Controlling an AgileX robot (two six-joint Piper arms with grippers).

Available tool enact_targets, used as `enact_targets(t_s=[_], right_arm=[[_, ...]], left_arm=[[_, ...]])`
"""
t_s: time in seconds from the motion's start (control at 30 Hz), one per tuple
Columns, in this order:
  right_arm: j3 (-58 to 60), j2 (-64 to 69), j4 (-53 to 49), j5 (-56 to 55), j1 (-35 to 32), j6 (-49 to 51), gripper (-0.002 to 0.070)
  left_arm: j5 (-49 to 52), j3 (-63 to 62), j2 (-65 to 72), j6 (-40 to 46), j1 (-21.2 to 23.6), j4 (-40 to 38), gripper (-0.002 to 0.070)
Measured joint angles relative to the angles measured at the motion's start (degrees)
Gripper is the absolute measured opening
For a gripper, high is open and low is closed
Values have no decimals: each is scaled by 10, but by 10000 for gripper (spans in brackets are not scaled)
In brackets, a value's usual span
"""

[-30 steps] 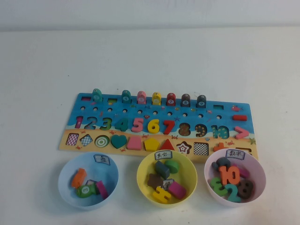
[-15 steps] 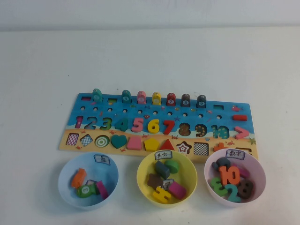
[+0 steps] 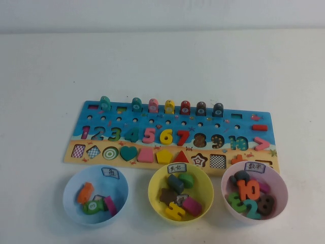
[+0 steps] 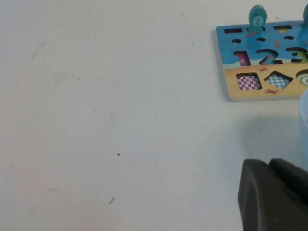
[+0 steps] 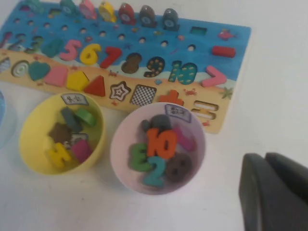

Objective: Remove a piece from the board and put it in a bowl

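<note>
- Right gripper (image 5: pixel 274 192): you have it moving over bare surface (image 5: pixel 269 72), fingers together and empty, off beyond the pink bowl (image 5: pixel 158 147) on the side away from the other bowls. It does not show in the high view.
- Left gripper (image 4: pixel 272 195): it hangs above the surface beside the near end of the board (image 4: pixel 262 62). You cannot tell from the wrist view whether its fingers are apart or together. Nothing shows in it.
- Out from the right gripper, the pink bowl comes first, then the yellow bowl (image 5: pixel 60 132), and the light blue bowl (image 3: pixel 95 195) is farthest, closer to your left gripper.
- The dark brown piece (image 3: pixel 201 108) stands in the row of fish along the board's far edge, between the red fish (image 3: pixel 185 107) and the blackish-grey fish (image 3: pixel 218 109), well beyond the bowls from either gripper.
- Step in hand, as I judge it: the reach has just begun, and the piece sits untouched on the board.
- Next you need to spread the fingers, carry the gripper over the bowls to the fish row, and come down squarely on the brown one; its neighbours stand close on both sides, so a sideways drift could knock them.
</note>
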Motion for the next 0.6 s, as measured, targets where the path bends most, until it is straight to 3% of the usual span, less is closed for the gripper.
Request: enact_targets(t_s=[0.27,0.47,0.6], right_arm=[[-253,256,-85,121,3,-21,-17],[-372,414,-138,126,71,-42,-17],[-439,506,-163,126,117,-138,-17]], left_arm=[[0,0,0,0,0,0,-3],[0,0,0,0,0,0,-3],[0,0,0,0,0,0,-3]])
